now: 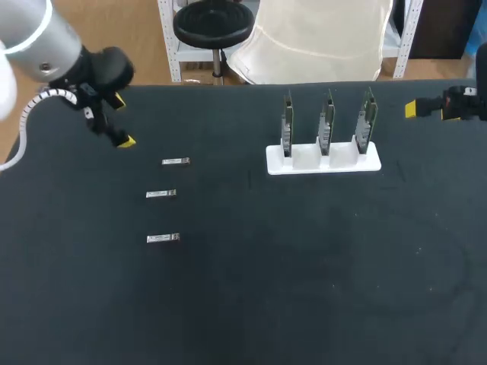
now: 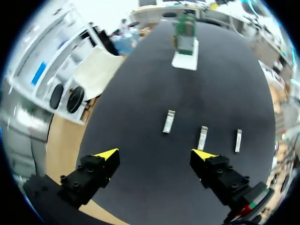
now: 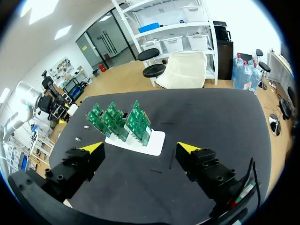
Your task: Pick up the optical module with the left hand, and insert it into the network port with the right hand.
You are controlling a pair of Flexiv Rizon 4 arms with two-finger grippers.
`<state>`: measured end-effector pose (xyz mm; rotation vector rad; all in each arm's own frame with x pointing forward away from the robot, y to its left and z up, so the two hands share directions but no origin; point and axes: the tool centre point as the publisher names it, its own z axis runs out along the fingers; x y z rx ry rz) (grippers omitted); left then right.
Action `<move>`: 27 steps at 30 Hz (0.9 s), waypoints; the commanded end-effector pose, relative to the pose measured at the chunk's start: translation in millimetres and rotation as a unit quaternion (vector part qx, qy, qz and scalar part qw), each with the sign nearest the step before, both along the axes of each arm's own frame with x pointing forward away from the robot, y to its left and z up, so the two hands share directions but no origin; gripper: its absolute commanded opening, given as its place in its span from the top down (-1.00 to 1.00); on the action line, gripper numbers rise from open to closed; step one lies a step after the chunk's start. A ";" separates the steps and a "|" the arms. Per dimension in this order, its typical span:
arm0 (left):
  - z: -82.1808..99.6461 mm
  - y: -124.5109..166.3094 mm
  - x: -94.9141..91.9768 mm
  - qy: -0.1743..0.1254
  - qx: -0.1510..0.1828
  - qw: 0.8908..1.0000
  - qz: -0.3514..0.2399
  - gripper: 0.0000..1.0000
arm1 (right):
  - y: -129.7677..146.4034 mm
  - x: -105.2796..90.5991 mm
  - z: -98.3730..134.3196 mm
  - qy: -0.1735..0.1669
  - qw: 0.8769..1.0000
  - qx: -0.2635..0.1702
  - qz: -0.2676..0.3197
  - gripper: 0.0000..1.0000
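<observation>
Three small silver optical modules lie in a column on the black table: one (image 1: pixel 175 162) at the back, one (image 1: pixel 161 194) in the middle, one (image 1: pixel 163 239) nearest the front. Ahead of my left gripper (image 2: pixel 157 153) they appear as three slivers (image 2: pixel 168 121) (image 2: pixel 202 137) (image 2: pixel 238 140). That gripper (image 1: pixel 120 122) hangs open at the back left, above the table, apart from them. A white holder (image 1: pixel 323 160) carries three upright green network cards (image 1: pixel 327 122). My right gripper (image 3: pixel 140 147) stands open at the far right (image 1: pixel 412 109), with the cards (image 3: pixel 119 122) ahead of it.
The black table (image 1: pixel 304 266) stretches wide in front of the holder and to the right of the modules. Its back edge runs just behind the holder.
</observation>
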<state>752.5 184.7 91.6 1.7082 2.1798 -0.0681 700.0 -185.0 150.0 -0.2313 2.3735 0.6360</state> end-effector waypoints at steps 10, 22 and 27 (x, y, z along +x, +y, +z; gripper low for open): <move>-38.0 -32.8 9.1 0.101 0.064 0.984 -0.131 -1.00 | 0.0 0.0 0.0 0.000 1.000 0.000 0.000 -1.00; -63.4 -44.5 11.1 0.127 0.068 0.983 -0.111 -1.00 | 0.0 0.0 0.0 0.000 1.000 0.000 0.000 -1.00; -69.6 -49.8 6.6 0.135 0.067 0.982 -0.111 -1.00 | 0.0 0.0 0.0 0.000 1.000 0.000 0.000 -1.00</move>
